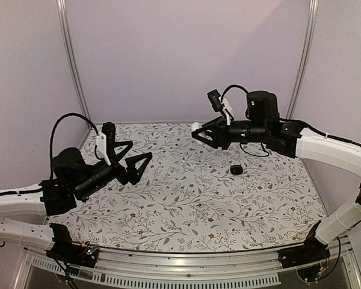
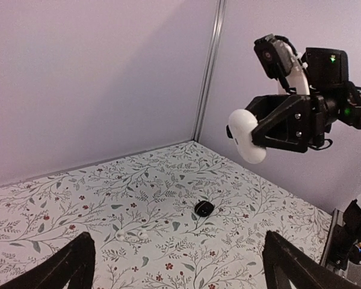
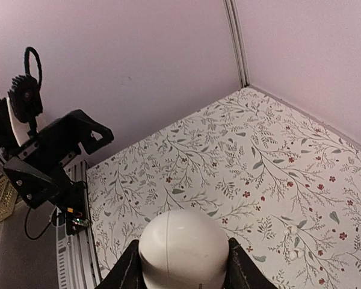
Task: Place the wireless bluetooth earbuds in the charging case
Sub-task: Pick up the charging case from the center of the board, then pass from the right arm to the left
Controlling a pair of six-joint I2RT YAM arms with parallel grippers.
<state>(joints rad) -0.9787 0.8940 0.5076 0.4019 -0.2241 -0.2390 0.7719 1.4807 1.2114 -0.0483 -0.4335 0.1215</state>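
Found the right gripper (image 1: 200, 132) closed on the white charging case (image 2: 245, 136), jaws drawn in to the width of the shell and pinching its rear half, rounded nose poking out toward the left arm. Held it well above the table (image 1: 186, 208), over the far middle part, touching nothing else. Noted a seam across the shell in the right wrist view, lid shut.

Found the left gripper (image 1: 135, 158) spread wide and empty, raised off the cloth on the left side, well apart from the case, fingertips (image 2: 72, 265) aimed roughly toward it.

Spotted the wireless bluetooth earbuds (image 2: 142, 232) on the flowered cloth between the arms: two tiny pale roundish pieces close together, probably the pair, though too small to make out firmly. Saw a black oval pebble (image 2: 204, 208) near them, not touching.

Judged the step in hand as offering the closed case for opening. Reckoned it best done by:
- keeping the right grip on the base half, clear of the lid, with the seam turned toward the left fingers;
- narrowing the left jaws beforehand and easing in slowly to catch only the lid edge;
- squeezing gently, so smooth and round a shell being apt to squirt free;
- lowering the case nearer the cloth first, shortening any fall;
- leaving both earbuds alone until lid up and wells facing upward.
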